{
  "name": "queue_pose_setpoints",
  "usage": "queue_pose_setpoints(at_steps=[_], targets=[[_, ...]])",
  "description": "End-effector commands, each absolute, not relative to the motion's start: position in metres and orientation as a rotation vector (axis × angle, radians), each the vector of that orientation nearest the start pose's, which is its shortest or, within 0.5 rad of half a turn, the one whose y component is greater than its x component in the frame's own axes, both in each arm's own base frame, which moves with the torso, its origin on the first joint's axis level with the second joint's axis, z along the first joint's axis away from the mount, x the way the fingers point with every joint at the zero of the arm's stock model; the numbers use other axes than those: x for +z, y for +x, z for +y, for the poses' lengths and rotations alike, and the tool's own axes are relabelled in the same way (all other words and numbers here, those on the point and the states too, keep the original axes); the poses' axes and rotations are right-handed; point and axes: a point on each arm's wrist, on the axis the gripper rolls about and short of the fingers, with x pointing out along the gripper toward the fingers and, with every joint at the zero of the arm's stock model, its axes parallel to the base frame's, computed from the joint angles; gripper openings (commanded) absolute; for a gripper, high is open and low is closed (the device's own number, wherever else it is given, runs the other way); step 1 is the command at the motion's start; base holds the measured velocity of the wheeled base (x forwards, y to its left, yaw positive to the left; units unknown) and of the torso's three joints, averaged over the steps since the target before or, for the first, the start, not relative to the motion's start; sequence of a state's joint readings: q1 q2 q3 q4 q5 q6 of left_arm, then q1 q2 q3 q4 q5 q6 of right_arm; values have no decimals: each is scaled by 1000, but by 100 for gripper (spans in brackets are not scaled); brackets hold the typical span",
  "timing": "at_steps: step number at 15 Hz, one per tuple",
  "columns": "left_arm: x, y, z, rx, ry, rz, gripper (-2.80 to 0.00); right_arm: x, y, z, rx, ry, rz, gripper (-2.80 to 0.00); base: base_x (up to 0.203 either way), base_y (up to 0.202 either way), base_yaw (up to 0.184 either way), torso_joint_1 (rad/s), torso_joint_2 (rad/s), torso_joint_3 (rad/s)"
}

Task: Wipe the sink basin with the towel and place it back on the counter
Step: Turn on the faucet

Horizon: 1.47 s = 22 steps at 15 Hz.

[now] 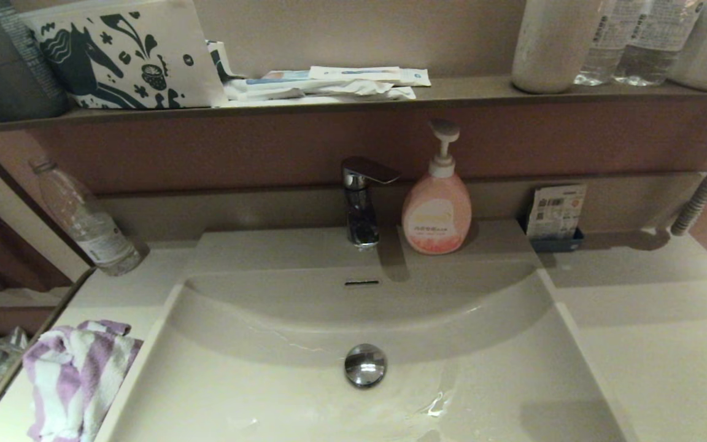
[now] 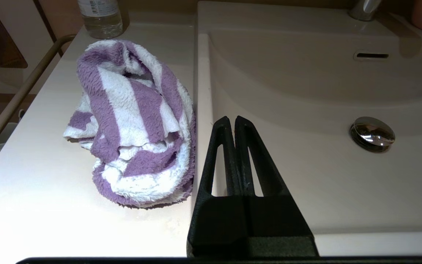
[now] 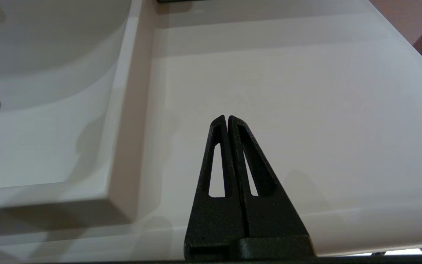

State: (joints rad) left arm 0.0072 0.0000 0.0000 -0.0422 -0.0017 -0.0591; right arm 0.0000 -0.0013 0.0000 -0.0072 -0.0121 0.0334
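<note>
The smooth cream-white vanity desk runs along both sides of the wide cream-white rectangular sink basin, whose round chrome drain plug sits at its middle. The crumpled purple-and-white striped terry towel lies on the desk at my left, touching the basin's rim. My left claw hangs empty with fingers pressed together just beside the towel, over the basin's left edge. My right claw, likewise closed and empty, hovers over the bare desk right of the basin.
</note>
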Motion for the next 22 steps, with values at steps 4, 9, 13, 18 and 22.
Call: queue_pose_setpoints(at_steps=[4, 9, 13, 18, 22], targets=[[80, -23, 0, 5, -60, -42, -280, 76, -23, 0, -12, 34, -8, -280, 0, 0, 0, 0, 0, 0], [80, -23, 0, 5, -76, -42, -280, 76, -23, 0, -12, 32, -8, -280, 0, 0, 0, 0, 0, 0], [80, -23, 0, 5, -60, -42, -280, 77, -23, 0, -9, -26, -10, -280, 0, 0, 0, 0, 0, 0], [80, -23, 0, 5, -60, -42, -280, 100, -27, 1, 30, -82, -33, -280, 0, 0, 0, 0, 0, 0], [80, -23, 0, 5, -60, -42, -280, 134, -14, 1, 39, -79, 34, -280, 0, 0, 0, 0, 0, 0]])
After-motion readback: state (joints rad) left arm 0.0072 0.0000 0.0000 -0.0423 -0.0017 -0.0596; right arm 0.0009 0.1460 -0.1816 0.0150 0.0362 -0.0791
